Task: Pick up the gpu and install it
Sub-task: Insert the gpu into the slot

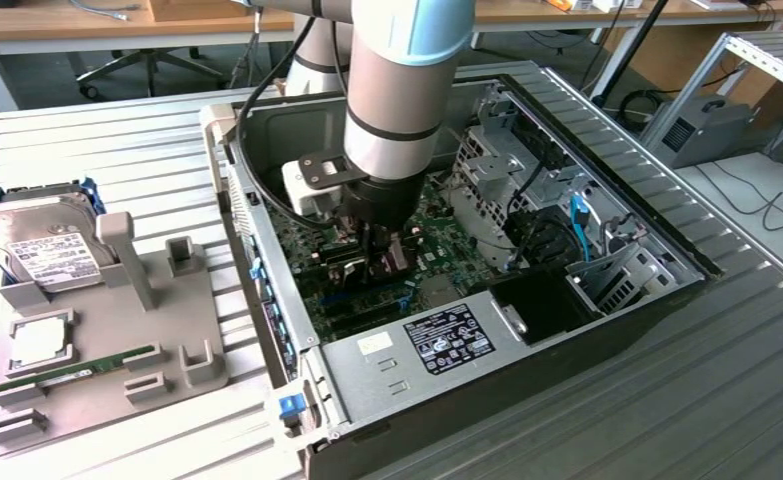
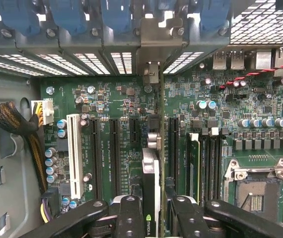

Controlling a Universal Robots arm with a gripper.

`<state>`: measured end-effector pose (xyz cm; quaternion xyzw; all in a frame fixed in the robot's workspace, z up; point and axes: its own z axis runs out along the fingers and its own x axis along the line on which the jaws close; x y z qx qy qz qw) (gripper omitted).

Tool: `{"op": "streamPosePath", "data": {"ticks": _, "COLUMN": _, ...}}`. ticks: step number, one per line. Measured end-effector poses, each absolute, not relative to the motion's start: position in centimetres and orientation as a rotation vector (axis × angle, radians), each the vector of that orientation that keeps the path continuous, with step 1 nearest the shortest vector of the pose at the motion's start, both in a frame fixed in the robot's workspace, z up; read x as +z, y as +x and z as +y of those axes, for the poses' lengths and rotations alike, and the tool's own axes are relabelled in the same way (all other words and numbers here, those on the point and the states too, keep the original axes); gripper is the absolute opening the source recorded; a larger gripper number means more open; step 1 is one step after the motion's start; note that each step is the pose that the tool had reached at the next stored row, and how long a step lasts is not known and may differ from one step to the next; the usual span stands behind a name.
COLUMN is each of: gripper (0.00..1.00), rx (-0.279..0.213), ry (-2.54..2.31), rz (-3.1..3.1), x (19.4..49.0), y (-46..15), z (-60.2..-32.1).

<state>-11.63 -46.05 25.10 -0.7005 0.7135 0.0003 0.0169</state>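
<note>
My gripper point(image 1: 375, 258) is down inside the open computer case point(image 1: 605, 300), just above the green motherboard point(image 1: 431, 240). It is shut on the gpu point(image 2: 150, 168), a thin dark card seen edge-on that stands upright between the two black fingers point(image 2: 129, 218). The card lies along a black expansion slot in the middle of the motherboard point(image 2: 106, 104). Its silver end bracket point(image 2: 151, 49) reaches up against the case's rear slot openings. I cannot tell whether the card's edge is seated in the slot.
A white slot point(image 2: 74, 153) and a braided cable bundle point(image 2: 12, 119) lie to one side, the CPU socket point(image 2: 255, 191) to the other. Outside the case, a grey fixture point(image 1: 138, 330) holds a hard drive point(image 1: 44, 245) and a green memory stick point(image 1: 78, 368).
</note>
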Motion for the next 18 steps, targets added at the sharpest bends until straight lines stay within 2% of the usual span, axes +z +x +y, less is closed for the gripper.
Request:
{"op": "streamPosePath", "data": {"ticks": 15, "gripper": 0.27, "rx": 0.001, "ry": -2.177, "rz": 2.218, "x": 25.10, "y": -11.64, "z": -46.05}}
{"op": "streamPosePath", "data": {"ticks": 17, "gripper": 0.28, "rx": 0.002, "ry": -2.176, "rz": 2.217, "x": 25.06, "y": -11.64, "z": -46.05}}
{"op": "streamPosePath", "data": {"ticks": 18, "gripper": 0.34, "rx": 0.001, "ry": -2.177, "rz": 2.217, "x": 25.07, "y": -11.64, "z": -46.05}}
